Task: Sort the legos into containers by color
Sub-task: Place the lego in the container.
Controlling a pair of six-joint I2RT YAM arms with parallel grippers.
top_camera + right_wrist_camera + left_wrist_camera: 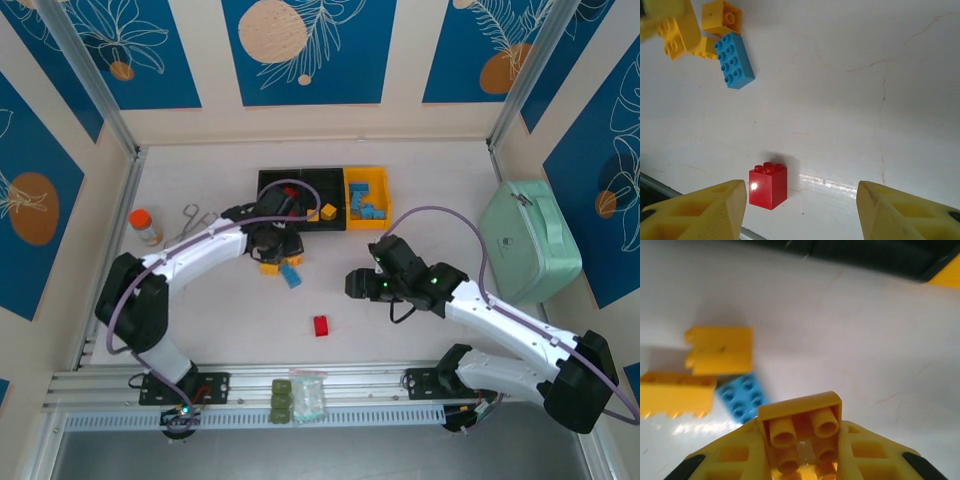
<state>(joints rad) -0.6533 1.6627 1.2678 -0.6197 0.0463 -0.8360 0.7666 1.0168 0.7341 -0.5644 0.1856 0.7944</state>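
Two end effectors, entered in turn, each with its hazards.

Item 1: left end effector (800,462). The jaws are drawn nearly together on an oblong yellow brick (801,417), studs facing the wrist camera.
- Location: over the bench (855,340) at the loose pile, just short of the containers (275,178). The brick is clear of the surface.
- Hazard: the fingers appear to pinch only the brick's lower part, so it may twist or slip out on the way to a bin.
- Hazard: the yellow bin (386,200) already holds blue bricks, while a yellow piece lies in the black bin (322,173) beside it. Matching brick to bin colour would likely misplace it.

Item 2: right end effector (801,200). The jaws are about half open and hold nothing, hanging over bare table, behind and to the right of a lone red brick (768,186).
- Hazard: the brick sits well out of the fingers' reach, so closing here would not touch it.

Item 3: loose stock beside the left end effector, comprising one blue brick (742,397) and two yellow bricks (720,350).
- Hazard: a dropped brick may scatter them, and both arms reaching for this pile may collide.
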